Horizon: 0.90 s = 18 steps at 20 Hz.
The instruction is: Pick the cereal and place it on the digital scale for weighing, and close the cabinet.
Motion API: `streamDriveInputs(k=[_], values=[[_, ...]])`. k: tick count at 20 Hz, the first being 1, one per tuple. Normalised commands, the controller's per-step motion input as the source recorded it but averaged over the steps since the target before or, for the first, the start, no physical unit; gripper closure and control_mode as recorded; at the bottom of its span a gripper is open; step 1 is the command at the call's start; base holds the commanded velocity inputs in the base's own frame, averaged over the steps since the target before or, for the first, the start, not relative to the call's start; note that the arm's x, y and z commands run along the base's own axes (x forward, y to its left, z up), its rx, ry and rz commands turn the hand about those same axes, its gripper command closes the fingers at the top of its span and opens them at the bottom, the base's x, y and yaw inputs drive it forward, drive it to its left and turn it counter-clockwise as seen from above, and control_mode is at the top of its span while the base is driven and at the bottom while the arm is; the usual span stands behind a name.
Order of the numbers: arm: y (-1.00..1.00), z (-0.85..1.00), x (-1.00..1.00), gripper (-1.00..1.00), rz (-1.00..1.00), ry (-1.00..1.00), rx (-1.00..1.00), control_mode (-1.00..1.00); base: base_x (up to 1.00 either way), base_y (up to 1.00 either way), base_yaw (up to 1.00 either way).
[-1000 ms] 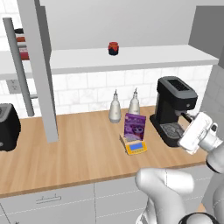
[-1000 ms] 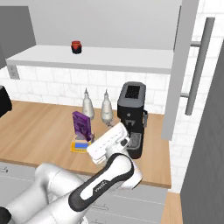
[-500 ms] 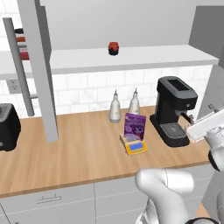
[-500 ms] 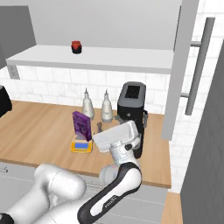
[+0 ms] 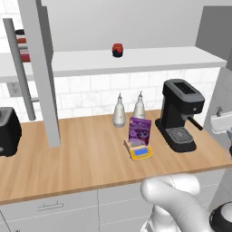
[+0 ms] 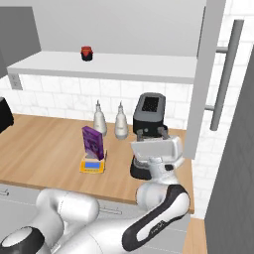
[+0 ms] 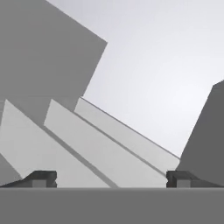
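Wide open and holding nothing, my pincer [image 6: 153,132] points upward in front of the black coffee machine [image 6: 150,110]. On the wooden desk [image 5: 81,156] the purple cereal box [image 5: 139,131] stands upright on the yellow digital scale [image 5: 140,152], just left of the coffee machine. Two grey cabinet doors stand open, edge-on over the desk.

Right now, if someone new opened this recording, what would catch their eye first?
Probably the purple cereal box, standing upright on the small yellow digital scale mid-counter, just left of the black coffee machine. Next, the open cabinet doors hanging edge-on over the counter's left and right sides with their long bar handles. The white arm's open tool rises empty in front of the coffee machine.
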Motion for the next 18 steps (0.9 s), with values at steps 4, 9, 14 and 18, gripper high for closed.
streamDriveInputs(k=[4,9,14,18], values=[[-0.74,0.1,-0.04,-1.0,-0.26,-0.02,0.0,-1.0,0.0,0.0,0.0],[-0.61,0.33,-0.16,-1.0,-0.33,0.13,0.0,-1.0,0.0,0.0,0.0],[-0.62,0.32,-0.17,-1.0,-0.32,0.16,0.0,-1.0,0.0,0.0,0.0],[-0.75,0.04,-0.21,-1.0,-0.26,0.17,0.0,-1.0,0.0,0.0,0.0]])
